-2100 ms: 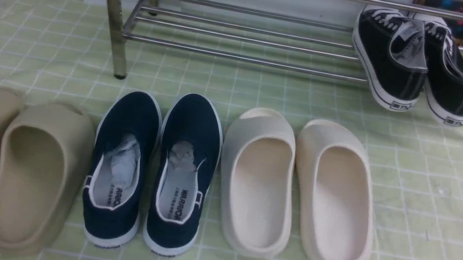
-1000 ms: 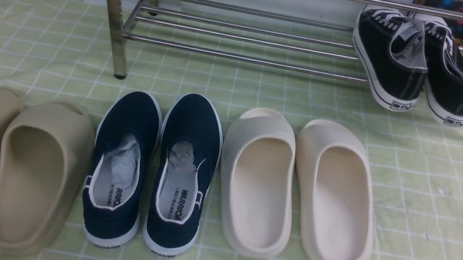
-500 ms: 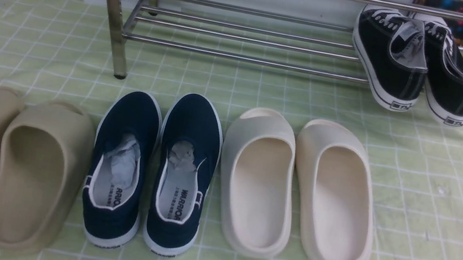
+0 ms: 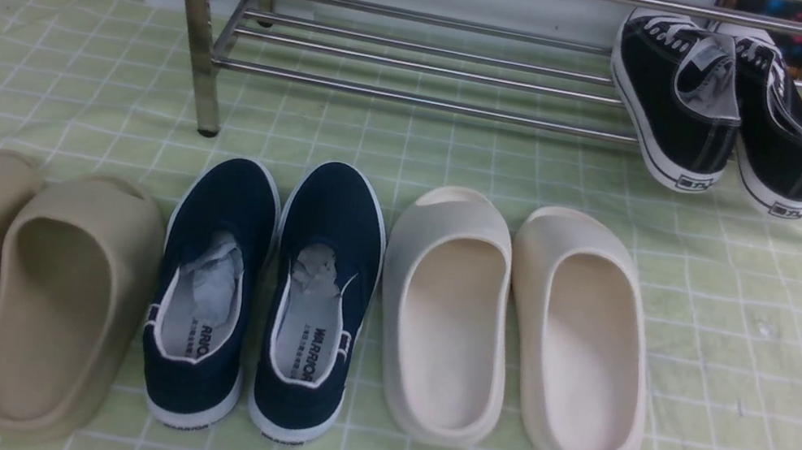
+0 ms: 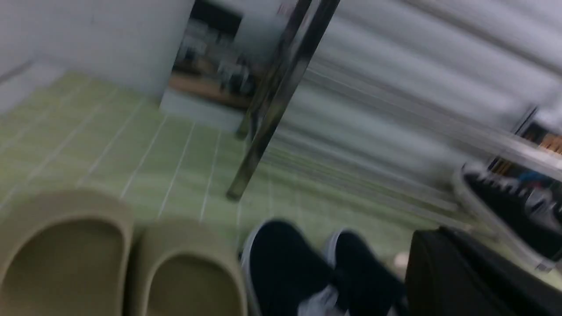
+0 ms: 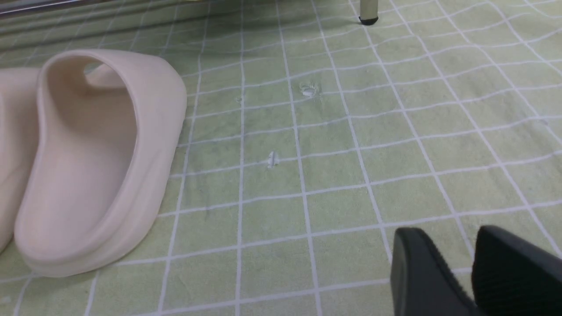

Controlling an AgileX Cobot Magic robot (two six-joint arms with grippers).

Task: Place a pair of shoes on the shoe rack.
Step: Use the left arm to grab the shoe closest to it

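Note:
The pair of shoes, two navy slip-ons with white soles, stands side by side on the green checked cloth, the left shoe (image 4: 208,290) beside the right shoe (image 4: 317,301), toes toward the shoe rack (image 4: 423,99). Neither gripper shows in the front view. The blurred left wrist view has the navy shoes (image 5: 285,267) close below, with my left gripper (image 5: 434,245) a single dark mass, fingers together, holding nothing. My right gripper (image 6: 452,237) hangs open over bare cloth, nothing between its fingers, well to the side of a cream slide (image 6: 96,153).
A pair of black lace-up sneakers (image 4: 679,101) leans on the rack's right end. Beige slides (image 4: 2,287) lie left of the navy shoes, cream slides (image 4: 515,328) right of them. The rack's legs (image 4: 206,92) stand on the cloth.
A second ago the left gripper's dark fingertips showed at the front view's bottom left corner; they have dropped out of that view. No shoe has moved.

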